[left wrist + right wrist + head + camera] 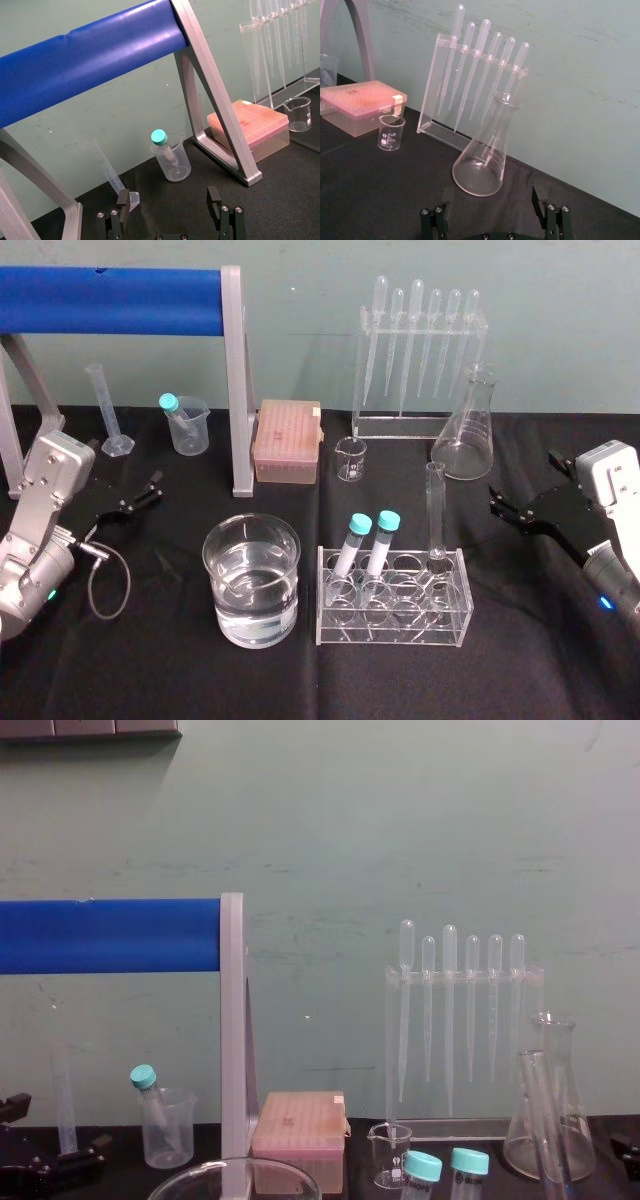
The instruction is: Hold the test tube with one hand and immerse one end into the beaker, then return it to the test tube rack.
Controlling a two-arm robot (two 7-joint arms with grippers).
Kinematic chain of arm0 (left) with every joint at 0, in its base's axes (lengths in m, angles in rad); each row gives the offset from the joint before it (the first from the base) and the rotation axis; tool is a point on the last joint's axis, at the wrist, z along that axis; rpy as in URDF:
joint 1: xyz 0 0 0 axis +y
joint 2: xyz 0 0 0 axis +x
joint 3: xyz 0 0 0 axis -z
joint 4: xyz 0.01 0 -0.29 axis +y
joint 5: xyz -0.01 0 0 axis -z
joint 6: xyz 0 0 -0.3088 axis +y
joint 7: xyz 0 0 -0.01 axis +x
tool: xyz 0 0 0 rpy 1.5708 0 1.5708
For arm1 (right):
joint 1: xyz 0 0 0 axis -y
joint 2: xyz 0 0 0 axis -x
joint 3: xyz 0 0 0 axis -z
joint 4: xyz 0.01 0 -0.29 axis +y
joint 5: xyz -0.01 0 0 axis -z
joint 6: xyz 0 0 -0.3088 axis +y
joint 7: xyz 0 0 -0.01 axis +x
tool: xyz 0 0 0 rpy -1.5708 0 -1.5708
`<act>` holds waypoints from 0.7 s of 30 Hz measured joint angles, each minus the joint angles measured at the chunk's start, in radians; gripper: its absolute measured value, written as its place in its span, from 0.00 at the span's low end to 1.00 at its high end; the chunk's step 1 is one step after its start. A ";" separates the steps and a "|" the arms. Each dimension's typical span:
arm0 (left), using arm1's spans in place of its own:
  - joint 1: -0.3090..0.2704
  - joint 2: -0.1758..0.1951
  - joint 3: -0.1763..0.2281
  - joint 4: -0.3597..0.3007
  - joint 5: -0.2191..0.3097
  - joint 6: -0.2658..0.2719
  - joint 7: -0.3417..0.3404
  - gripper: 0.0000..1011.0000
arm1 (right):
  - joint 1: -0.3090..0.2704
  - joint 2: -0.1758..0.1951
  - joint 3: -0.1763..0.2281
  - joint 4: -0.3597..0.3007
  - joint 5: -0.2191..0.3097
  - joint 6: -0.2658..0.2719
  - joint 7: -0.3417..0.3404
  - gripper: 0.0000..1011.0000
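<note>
The clear test tube (436, 512) stands upright in the back right hole of the clear test tube rack (392, 632), near two teal-capped tubes (366, 540). In the chest view the test tube (538, 1122) shows in front of the flask. The wide glass beaker (251, 580), part full of clear liquid, sits left of the rack. At the table's right, my right gripper (500, 504) is open and empty, well clear of the rack; its wrist view shows its fingers (538, 196) spread. On the far left side my left gripper (143, 496) is open and empty too.
A blue bar on a grey frame (236, 380) stands at the back left. Behind are a graduated cylinder (110, 410), a plastic beaker (188, 428) holding a capped tube, a pink tip box (288, 442), a tiny glass beaker (351, 460), a pipette stand (420, 350) and a conical flask (467, 432).
</note>
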 joint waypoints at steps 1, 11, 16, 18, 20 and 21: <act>0.000 0.000 0.000 0.000 0.000 0.000 0.000 0.99 | 0.000 0.000 0.000 0.000 0.000 0.000 0.000 0.99; 0.000 0.000 0.000 0.000 0.000 0.000 0.000 0.99 | 0.000 0.000 0.000 0.000 0.000 0.000 0.000 0.99; 0.000 0.000 0.000 0.000 0.000 0.000 0.000 0.99 | 0.000 0.000 0.000 0.000 0.000 0.000 0.000 0.99; 0.000 0.000 0.000 0.000 0.000 0.000 0.000 0.99 | 0.000 0.000 0.000 0.000 0.000 0.000 0.000 0.99; 0.000 0.000 0.000 0.000 0.000 0.000 0.000 0.99 | 0.000 0.000 0.000 0.000 0.000 0.000 0.000 0.99; 0.000 0.000 0.000 0.000 0.000 0.000 0.000 0.99 | 0.000 0.000 0.000 0.000 0.000 0.000 0.000 0.99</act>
